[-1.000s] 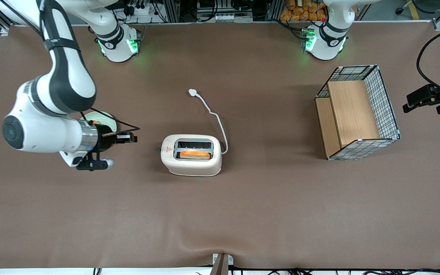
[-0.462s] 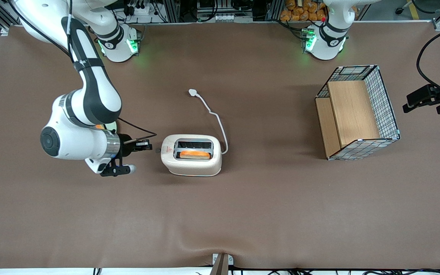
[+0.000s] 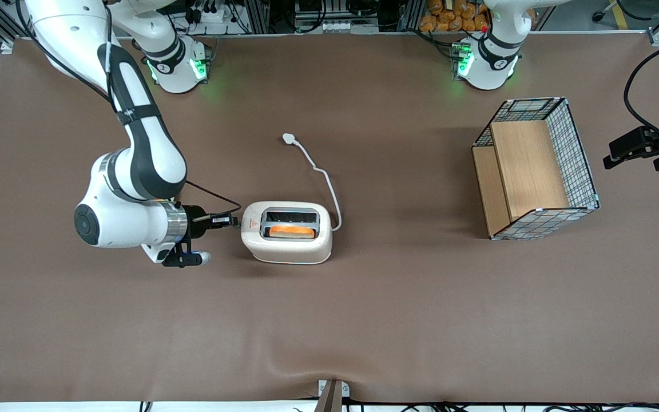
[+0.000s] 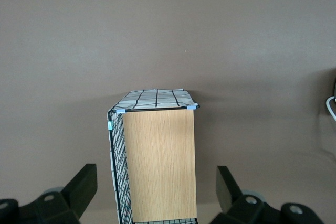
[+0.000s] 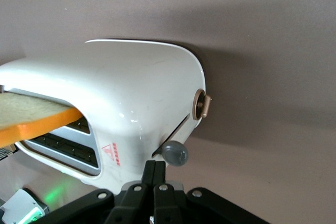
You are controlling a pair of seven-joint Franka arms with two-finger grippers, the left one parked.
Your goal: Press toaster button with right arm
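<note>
Centrally on the brown bench (image 3: 364, 320), as seen from the front, the toaster (image 3: 286, 232) is found, cream-white, with a red mark on top and an orange-crusted slice of bread (image 3: 292, 231) in the slot nearer the camera. A white cord (image 3: 322, 174) is run from the toaster up toward 12 o'clock, ending in a plug (image 3: 288, 138). The right arm (image 3: 135, 166) is bent low over the bench, and its end effector (image 3: 232, 220) is held steeply tilted downward at the toaster's narrow end, at about 9 o'clock from the toaster body, its tip just beside or touching that end (which of the two cannot be told from this view). A wire basket (image 3: 535, 169) with wooden panels lies toward the parked arm's end of the bench, well apart from the toaster.

From the left wrist, only the basket (image 4: 157, 166) on the bench (image 4: 168, 35) is shown, with a trace of white cord (image 4: 331, 106) at the edge.

From the right wrist, the toaster (image 5: 126, 103) is seen close up, with the slice (image 5: 31, 116) standing out of its slot. The toaster button (image 5: 175, 153), a small grey round knob, sticks out of the narrow end at the top of a dark slit. The end effector (image 5: 156, 170) is seen with its two black fingers (image 5: 149, 174) pressed together, nothing held between them, the tips just beside the knob. A tan round dial (image 5: 202, 104) is set on the same end, away from the knob.
</note>
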